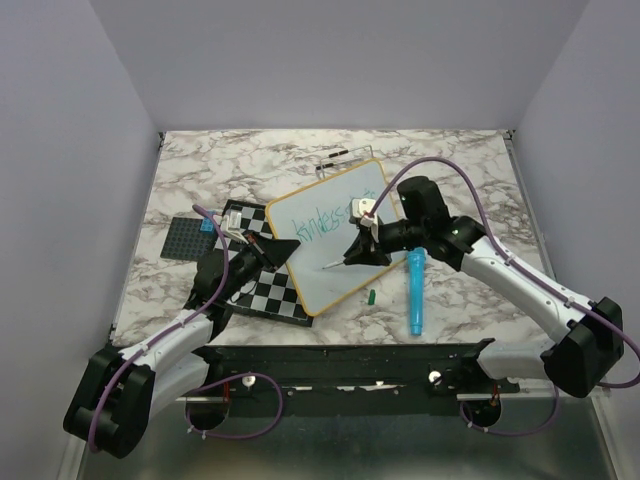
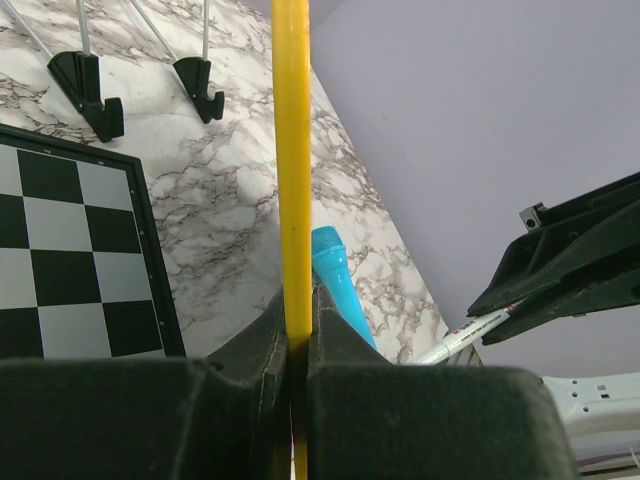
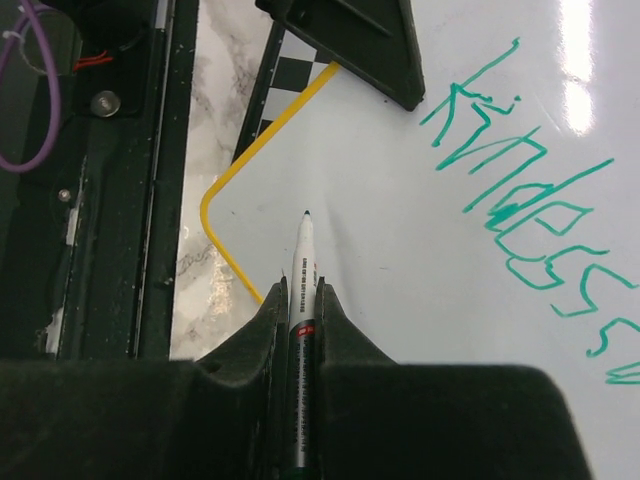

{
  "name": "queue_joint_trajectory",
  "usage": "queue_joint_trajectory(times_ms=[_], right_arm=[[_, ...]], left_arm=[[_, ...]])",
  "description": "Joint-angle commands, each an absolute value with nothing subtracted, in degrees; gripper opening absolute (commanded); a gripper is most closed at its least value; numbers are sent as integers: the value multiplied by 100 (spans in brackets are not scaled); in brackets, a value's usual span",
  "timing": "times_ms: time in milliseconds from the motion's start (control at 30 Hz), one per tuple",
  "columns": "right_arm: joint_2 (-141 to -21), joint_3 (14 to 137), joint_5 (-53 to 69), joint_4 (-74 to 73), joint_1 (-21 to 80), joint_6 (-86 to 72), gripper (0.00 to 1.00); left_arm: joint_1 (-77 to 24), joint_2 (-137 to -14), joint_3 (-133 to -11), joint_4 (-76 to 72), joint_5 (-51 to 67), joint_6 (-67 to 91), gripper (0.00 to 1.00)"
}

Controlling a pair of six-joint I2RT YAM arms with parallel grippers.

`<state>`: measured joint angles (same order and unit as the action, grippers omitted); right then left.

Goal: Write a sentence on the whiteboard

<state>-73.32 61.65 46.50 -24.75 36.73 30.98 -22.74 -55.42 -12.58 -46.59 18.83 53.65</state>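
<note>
The whiteboard (image 1: 322,288) lies near the centre of the marble table (image 1: 470,170), skewed so that its corners point toward about 1 and 7 o'clock, and its 8 o'clock side overlaps a black-and-white checkered board (image 1: 262,288). The left gripper (image 1: 280,250) comes in from 9 o'clock, its jaws pinched narrowly on the board's yellow frame (image 2: 291,150), which runs straight up between the fingers in the left wrist view. The right gripper (image 1: 357,248) reaches in from 3 o'clock, closed tight on a thin marker (image 3: 303,265) with a white barrel and a red band. The barrel's small print is too fine to read. The marker's dark tip points toward about 8 o'clock over bare white board near a rounded corner, and I cannot tell whether it touches the surface. The sentence (image 3: 520,200), in thin green handwriting, so far reads "kindess". A further green stroke starts at the edge of the right wrist view and cannot be read. A cyan pen-shaped object (image 1: 415,290) lies on the table at the whiteboard's 4 o'clock, a small green cap (image 1: 370,296) sits just off its 5 o'clock edge, and a wire stand with black feet (image 1: 335,157) is at its 12 o'clock.
</note>
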Motion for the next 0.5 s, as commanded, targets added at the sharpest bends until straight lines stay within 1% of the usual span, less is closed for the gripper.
queue_joint_trajectory(times_ms=[0,167,467], right_arm=[[-7347,6231,4070,-2329,3788,3120,1],[-7471,6170,3596,-1926,4148,2971,1],[-7787,6275,3139,-1626,4535,2857,1]], left_arm=[[-2303,-5414,-1406,-5449,1644,5555,0],[-2303,-5405,-1398,-5449,1591,5651,0],[-2320,-5405,-1345,-5458,1529,5687,0]])
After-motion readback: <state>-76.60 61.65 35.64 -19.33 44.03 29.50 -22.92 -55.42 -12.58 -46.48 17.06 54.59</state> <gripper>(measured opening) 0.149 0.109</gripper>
